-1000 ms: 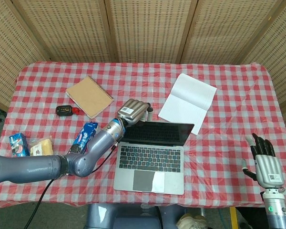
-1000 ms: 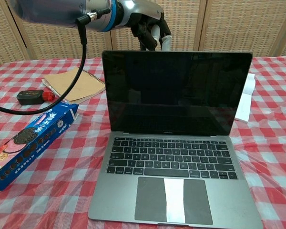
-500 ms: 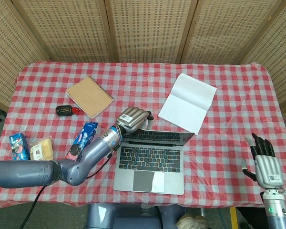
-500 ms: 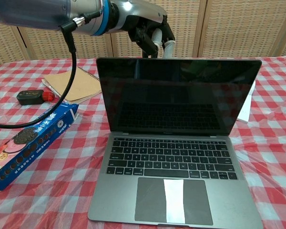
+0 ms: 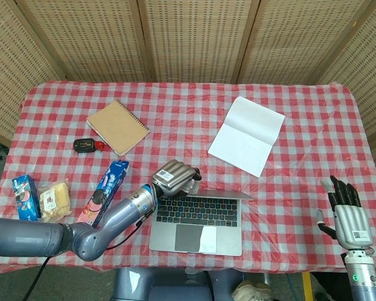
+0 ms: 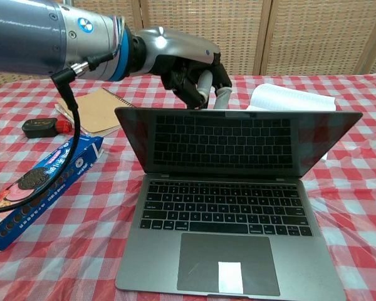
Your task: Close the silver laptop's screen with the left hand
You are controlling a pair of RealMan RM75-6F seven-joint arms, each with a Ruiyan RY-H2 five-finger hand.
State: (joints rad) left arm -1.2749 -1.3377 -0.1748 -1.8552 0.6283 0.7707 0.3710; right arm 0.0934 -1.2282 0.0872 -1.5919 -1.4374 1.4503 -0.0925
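Observation:
The silver laptop (image 5: 197, 213) sits near the table's front edge, its dark screen (image 6: 238, 141) tilted well forward over the keyboard, about half closed. My left hand (image 5: 175, 175) is behind the lid's upper left part, fingers curled, pressing on its top edge; the chest view shows the same left hand (image 6: 191, 69) just above that edge. Low at the table's right front corner, my right hand (image 5: 349, 216) is raised with fingers straight and apart, holding nothing.
A brown spiral notebook (image 5: 118, 126) and an open white notebook (image 5: 246, 135) lie behind the laptop. A blue cookie box (image 5: 106, 188) lies left of it, beside my left forearm. Further left are a small black and red device (image 5: 88, 145) and snack packs (image 5: 25, 194).
My left hand has pushed the lid forward and down, from nearly upright to about half closed. The right hand has stayed put.

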